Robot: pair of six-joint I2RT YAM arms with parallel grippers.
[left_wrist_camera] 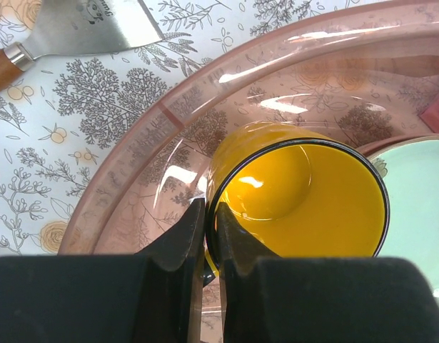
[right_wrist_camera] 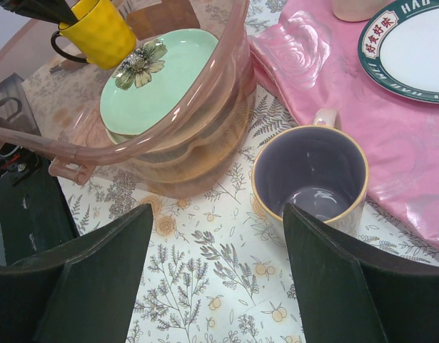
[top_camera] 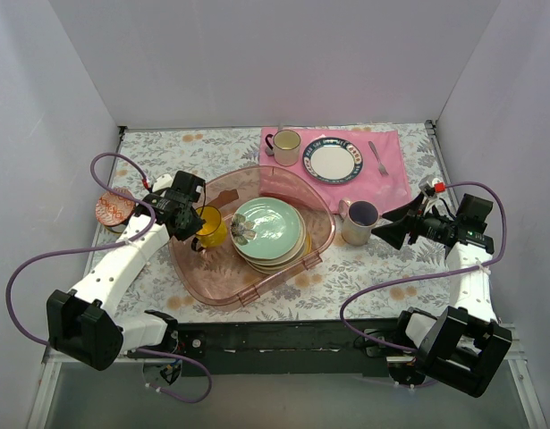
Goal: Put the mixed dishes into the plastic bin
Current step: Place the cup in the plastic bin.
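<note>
Plates, with the large mint-green plate uppermost, are seen from above stacked inside the translucent pink plastic bin; the small red-and-blue patterned bowl lies outside it.

Left wrist: the yellow mug is pinched at its rim by the left gripper, within the bin.

Right wrist: the right gripper is spread wide, and the grey mug with dark-blue inside stands untouched on the floral-print table.

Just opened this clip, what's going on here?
The left gripper has its jaws shut on the rim of the yellow mug, holding it inside the shallow translucent pink plastic bin. The mug is beside a stack of plates topped by the large mint-green plate. The right gripper, jaws open, faces the grey mug with dark-blue inside, which stands on the table outside the bin. The small red-and-blue patterned bowl also sits outside, at the left.
</note>
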